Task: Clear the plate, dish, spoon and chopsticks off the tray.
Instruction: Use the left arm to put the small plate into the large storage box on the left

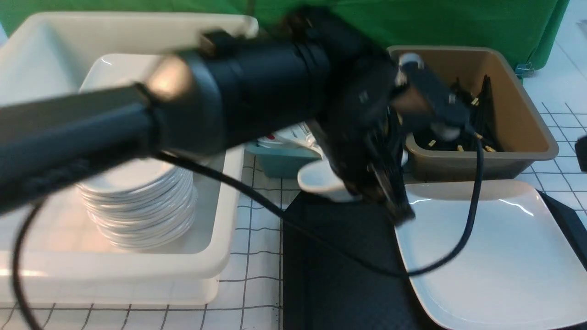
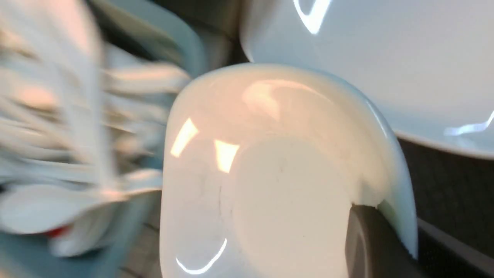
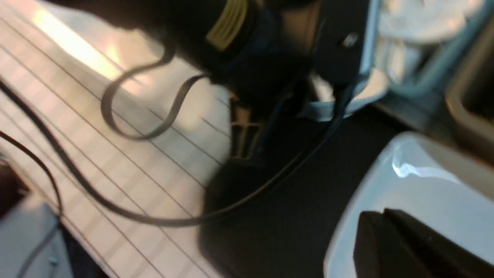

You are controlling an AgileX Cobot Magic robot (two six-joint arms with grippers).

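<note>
My left gripper (image 1: 387, 195) is shut on the rim of a small deep white dish (image 1: 321, 181) and holds it tilted over the far edge of the black tray (image 1: 339, 275). The left wrist view shows the dish's inside (image 2: 270, 173) with one dark finger (image 2: 366, 247) on its wall. The large white square plate (image 1: 495, 256) lies on the tray's right half. My right gripper (image 3: 376, 222) is shut and empty, high above the table. Black chopsticks (image 1: 477, 117) lie in the brown bin. White spoons (image 1: 293, 137) lie in the teal bin.
A big white bin (image 1: 215, 256) at the left holds a stack of white dishes (image 1: 137, 206). The teal bin (image 1: 279, 162) and the brown bin (image 1: 518, 156) stand behind the tray. My left arm and its cable (image 1: 321, 238) cross the tray. A green cloth hangs behind.
</note>
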